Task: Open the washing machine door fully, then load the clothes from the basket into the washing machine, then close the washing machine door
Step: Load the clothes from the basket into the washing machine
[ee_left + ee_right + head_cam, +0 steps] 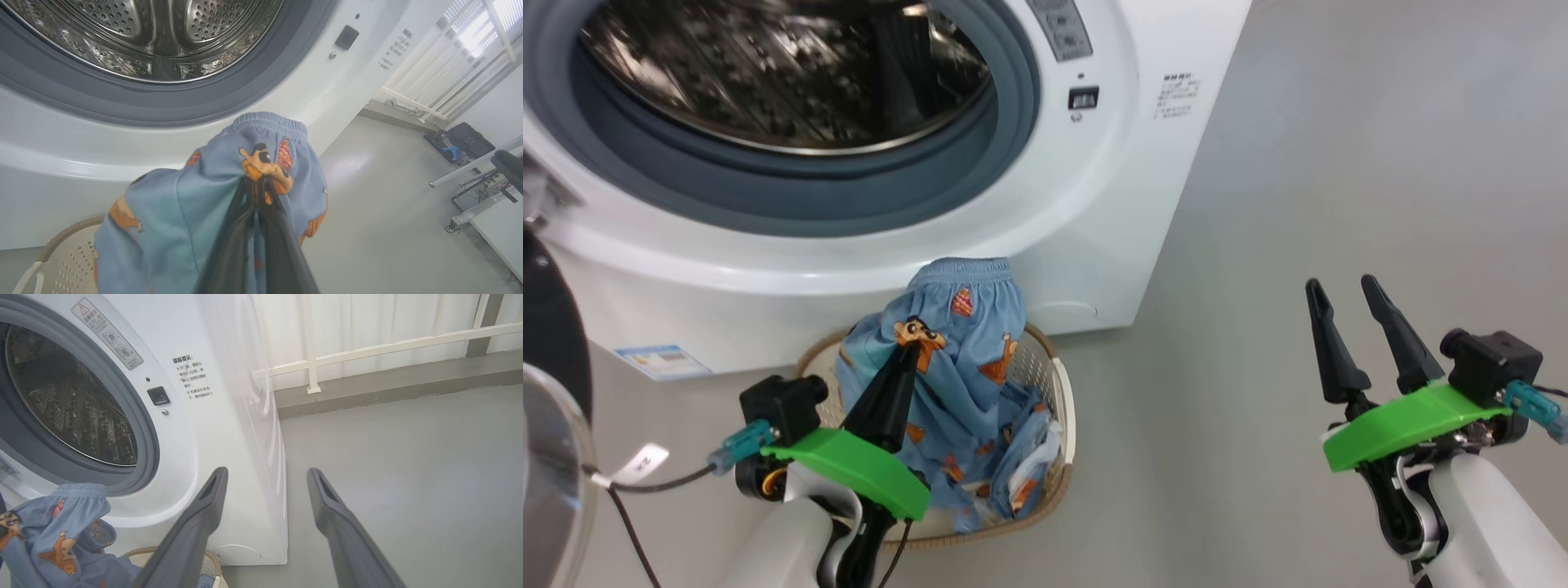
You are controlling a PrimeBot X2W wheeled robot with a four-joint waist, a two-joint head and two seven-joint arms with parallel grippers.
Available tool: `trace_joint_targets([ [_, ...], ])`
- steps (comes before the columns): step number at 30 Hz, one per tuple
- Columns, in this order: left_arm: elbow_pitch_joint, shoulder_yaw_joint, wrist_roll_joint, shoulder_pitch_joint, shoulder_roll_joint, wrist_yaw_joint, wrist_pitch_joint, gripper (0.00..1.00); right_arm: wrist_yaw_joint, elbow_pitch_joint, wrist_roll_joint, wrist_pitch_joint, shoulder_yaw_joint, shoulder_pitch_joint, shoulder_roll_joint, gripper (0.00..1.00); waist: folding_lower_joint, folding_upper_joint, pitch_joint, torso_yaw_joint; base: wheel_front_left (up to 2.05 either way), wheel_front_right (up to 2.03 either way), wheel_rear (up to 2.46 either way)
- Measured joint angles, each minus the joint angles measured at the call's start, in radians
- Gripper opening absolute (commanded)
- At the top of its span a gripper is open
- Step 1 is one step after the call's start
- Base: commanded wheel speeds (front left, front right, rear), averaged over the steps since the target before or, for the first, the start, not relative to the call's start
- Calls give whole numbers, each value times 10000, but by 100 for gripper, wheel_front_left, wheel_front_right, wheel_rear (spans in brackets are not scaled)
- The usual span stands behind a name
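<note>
Head view: clothes bunched, lifted partly out of the basket, which sits on the floor just in front of the washing machine, below the drum mouth; left gripper clamps the fabric near its top, lower folds trailing in the basket. Right gripper is spread wide, empty, well off to the side. Risk, as judged: thin pinch slips, or trailing folds snag the basket rim or gasket short of the drum.

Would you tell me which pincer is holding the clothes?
The left pincer, shut on the clothes; the right pincer stands open and empty.
</note>
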Motion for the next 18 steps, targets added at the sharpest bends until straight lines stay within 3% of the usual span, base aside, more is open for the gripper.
trace_joint_targets([
  [9, -1319, 1101, 740, 876, -337, 48, 0, 0, 0, 46, 75, 0, 44, 345, -125, 100, 0, 0, -920, 189, 0, 0, 0],
  [18, -1626, 1490, 1078, 1014, -341, 125, 0, 0, 0, 35, 79, 0, 140, 347, -247, 100, 0, 0, -932, 199, 0, 0, 0],
])
